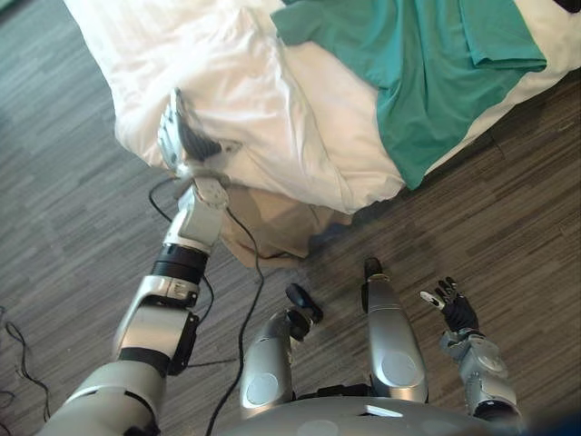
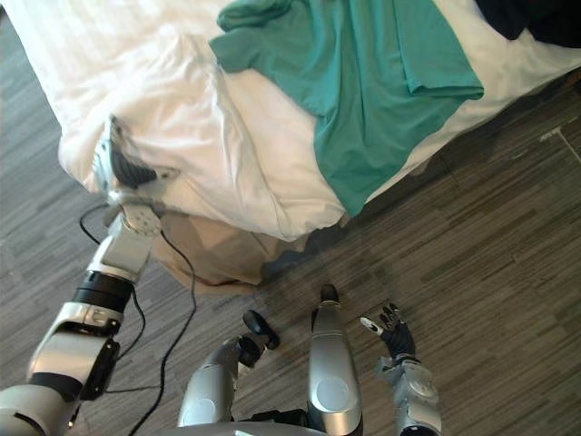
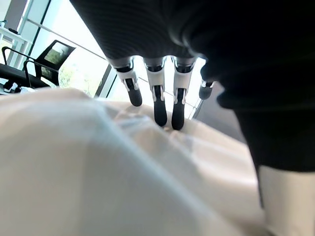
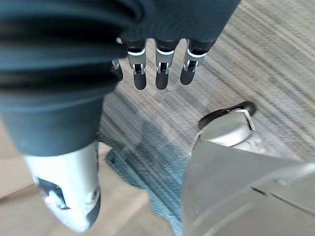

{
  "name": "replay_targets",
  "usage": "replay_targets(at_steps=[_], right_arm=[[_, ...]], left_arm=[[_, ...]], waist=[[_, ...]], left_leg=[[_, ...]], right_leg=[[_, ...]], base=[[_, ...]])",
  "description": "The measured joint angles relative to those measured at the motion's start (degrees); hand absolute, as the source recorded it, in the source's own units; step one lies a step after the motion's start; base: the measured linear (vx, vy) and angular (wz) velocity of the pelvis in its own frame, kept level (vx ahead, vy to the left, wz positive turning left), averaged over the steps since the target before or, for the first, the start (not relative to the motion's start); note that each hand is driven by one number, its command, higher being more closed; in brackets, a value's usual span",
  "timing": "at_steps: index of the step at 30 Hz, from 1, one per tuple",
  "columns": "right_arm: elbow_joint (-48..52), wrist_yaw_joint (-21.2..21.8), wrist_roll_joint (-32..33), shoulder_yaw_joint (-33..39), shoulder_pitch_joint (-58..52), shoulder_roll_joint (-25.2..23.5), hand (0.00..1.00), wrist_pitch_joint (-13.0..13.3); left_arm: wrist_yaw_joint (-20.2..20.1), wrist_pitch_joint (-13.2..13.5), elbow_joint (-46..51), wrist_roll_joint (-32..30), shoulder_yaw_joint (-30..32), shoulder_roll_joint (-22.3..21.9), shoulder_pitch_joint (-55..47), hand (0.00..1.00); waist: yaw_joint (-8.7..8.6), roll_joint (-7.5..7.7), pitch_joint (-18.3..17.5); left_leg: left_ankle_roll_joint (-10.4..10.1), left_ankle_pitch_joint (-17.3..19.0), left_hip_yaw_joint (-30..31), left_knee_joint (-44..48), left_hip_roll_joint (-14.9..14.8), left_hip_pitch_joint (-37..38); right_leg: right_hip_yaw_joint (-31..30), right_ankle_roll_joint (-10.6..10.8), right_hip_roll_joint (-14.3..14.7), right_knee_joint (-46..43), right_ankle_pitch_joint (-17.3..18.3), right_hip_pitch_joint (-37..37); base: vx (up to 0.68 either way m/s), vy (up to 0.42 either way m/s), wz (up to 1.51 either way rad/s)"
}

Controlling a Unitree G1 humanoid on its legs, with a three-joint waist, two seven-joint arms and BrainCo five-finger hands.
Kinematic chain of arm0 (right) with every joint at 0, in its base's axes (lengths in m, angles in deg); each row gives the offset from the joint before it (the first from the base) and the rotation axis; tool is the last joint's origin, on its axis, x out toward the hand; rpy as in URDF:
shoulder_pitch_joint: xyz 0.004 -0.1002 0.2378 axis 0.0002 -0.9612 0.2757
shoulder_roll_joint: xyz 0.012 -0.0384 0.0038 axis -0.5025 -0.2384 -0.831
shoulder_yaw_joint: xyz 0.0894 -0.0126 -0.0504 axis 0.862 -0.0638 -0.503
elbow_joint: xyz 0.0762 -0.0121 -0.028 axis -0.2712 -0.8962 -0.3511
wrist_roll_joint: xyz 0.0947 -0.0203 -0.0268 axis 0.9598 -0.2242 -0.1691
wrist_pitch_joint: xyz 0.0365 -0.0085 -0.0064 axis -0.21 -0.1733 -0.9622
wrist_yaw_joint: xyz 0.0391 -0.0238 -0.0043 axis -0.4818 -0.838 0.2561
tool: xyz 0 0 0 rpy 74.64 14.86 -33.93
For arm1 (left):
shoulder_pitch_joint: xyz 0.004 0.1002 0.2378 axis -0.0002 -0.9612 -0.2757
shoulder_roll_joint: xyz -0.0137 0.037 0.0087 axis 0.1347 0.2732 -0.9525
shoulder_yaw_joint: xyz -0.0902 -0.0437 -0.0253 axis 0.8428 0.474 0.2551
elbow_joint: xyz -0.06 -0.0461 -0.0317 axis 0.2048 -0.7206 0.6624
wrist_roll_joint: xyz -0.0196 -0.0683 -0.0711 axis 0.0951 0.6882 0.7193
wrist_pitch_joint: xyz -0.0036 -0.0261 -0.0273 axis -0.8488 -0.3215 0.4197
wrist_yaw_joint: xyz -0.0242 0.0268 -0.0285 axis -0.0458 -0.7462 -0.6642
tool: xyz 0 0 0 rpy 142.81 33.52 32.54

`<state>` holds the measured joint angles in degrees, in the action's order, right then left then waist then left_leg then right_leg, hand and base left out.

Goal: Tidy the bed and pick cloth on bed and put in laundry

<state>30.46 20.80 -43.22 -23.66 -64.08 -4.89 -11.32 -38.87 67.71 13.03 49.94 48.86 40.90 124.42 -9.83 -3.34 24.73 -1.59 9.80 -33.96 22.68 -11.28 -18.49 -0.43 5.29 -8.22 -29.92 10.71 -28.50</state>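
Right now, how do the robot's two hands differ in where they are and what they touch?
The left hand is stretched out to the corner of the white duvet; the right hand hangs low over the floor. The left hand's fingers rest on the white duvet; the right hand's touch nothing. Both hands are open, and neither holds the green cloth.

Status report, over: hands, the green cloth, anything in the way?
Left hand open on white duvet at bed corner. Right hand open, low over floor. Green cloth lies on bed, untouched. Nothing covers it.
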Motion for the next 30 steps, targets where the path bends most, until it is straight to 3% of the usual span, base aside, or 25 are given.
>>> replay_targets(at_steps=[5, 8, 10, 12, 15, 20, 24, 25, 29, 30], right_arm=[[0.02, -0.07, 1.75, -1.26, -0.07, -0.57, 0.00, 0.38], [0.10, -0.22, 2.27, -1.93, -1.03, -2.06, 0.00, 1.33], [0.15, -0.21, 2.92, -2.70, -2.12, -2.07, 0.00, 1.35], [0.15, -0.19, 3.23, -3.50, -2.46, -2.14, 0.00, 1.35], [0.50, 0.11, 3.26, -3.55, -2.43, -2.15, 0.00, 1.78], [2.68, 0.41, 4.40, -3.73, -2.23, -2.05, 0.00, 2.00], [3.28, 1.25, 4.50, -3.70, -2.21, -2.03, 0.00, 1.86], [3.32, 1.31, 4.52, -3.70, -2.14, -2.03, 0.00, 1.81], [4.12, 1.92, 4.52, -3.28, -1.24, -1.71, 0.00, 1.11], [4.03, 2.02, 4.52, -3.26, -0.90, -1.54, 0.00, 1.02]], left_arm=[[2.37, 2.72, 1.01, -3.92, 2.21, 0.82, 4.74, 0.00], [6.71, 5.81, 3.44, -3.94, 2.35, 1.14, 7.31, 0.00], [7.48, 7.41, 4.70, -3.98, 2.59, 1.20, 8.42, 0.00], [5.69, 8.71, 5.66, -3.65, 3.76, 1.72, 9.18, 0.00], [-2.62, 9.27, 5.77, -0.89, 3.29, 2.23, 10.93, 0.00], [-18.56, 9.64, 1.54, 3.48, -3.23, 1.84, 13.78, 0.00], [-25.66, 8.49, -0.87, 3.48, -4.72, 1.04, 15.84, 0.00], [-27.03, 8.13, -0.92, 3.05, -4.80, 1.10, 16.33, 1.00], [-36.74, 3.48, -1.26, -3.04, -6.34, 3.12, 18.40, 1.00], [-37.58, 3.20, -1.27, -3.55, -6.40, 3.45, 18.66, 1.00]], waist=[[0.16, 1.18, 0.87], [0.92, 2.01, 1.52], [1.64, 2.17, 1.64], [1.64, 2.47, 1.82], [1.59, 2.37, 2.42], [1.49, 2.74, 3.60], [1.46, 2.65, 4.55], [1.48, 2.65, 4.56], [1.52, 2.65, 4.56], [1.49, 2.65, 4.56]], left_leg=[[0.68, 1.75, 0.88, 3.57, -1.80, -3.00], [1.01, 2.63, 1.62, 5.84, -2.80, -4.62], [0.94, 2.86, 1.62, 6.49, -2.95, -4.71], [0.96, 2.89, 1.62, 6.85, -2.94, -4.72], [0.95, 3.13, 2.03, 8.46, -3.80, -5.72], [1.30, 4.50, 2.60, 10.86, -5.02, -9.15], [1.72, 4.93, 2.47, 12.80, -5.84, -11.38], [1.75, 4.95, 2.45, 13.01, -5.89, -11.61], [2.16, 5.42, 1.74, 13.57, -6.25, -11.57], [2.22, 5.46, 1.55, 13.60, -6.25, -11.55]], right_leg=[[0.70, -0.68, 0.76, 1.23, -0.57, -0.54], [1.00, -0.54, 1.23, 1.23, -0.70, -0.94], [1.01, -0.53, 1.22, 1.09, -0.70, -0.93], [1.01, -0.53, 1.18, 0.96, -0.70, -0.93], [1.38, -0.53, 1.48, 0.89, -0.70, -0.96], [1.25, -0.75, 2.08, -1.15, -0.52, -4.51], [1.05, -0.74, 2.28, -2.72, -0.52, -6.86], [1.02, -0.74, 2.27, -2.94, -0.52, -7.13], [0.54, -0.76, 2.45, -2.89, -0.53, -7.24], [0.39, -0.78, 2.42, -2.85, -0.54, -7.29]], base=[[-0.02, 0.005, 0.01], [0.01, 0.012, 0.04], [0.04, 0.004, -0.01], [0.05, -0.002, 0.02], [0.02, -0.022, 0.04], [-0.02, -0.018, -0.03], [-0.02, -0.017, -0.04], [0.00, 0.000, 0.00], [0.00, -0.004, -0.05], [-0.01, 0.013, -0.09]])
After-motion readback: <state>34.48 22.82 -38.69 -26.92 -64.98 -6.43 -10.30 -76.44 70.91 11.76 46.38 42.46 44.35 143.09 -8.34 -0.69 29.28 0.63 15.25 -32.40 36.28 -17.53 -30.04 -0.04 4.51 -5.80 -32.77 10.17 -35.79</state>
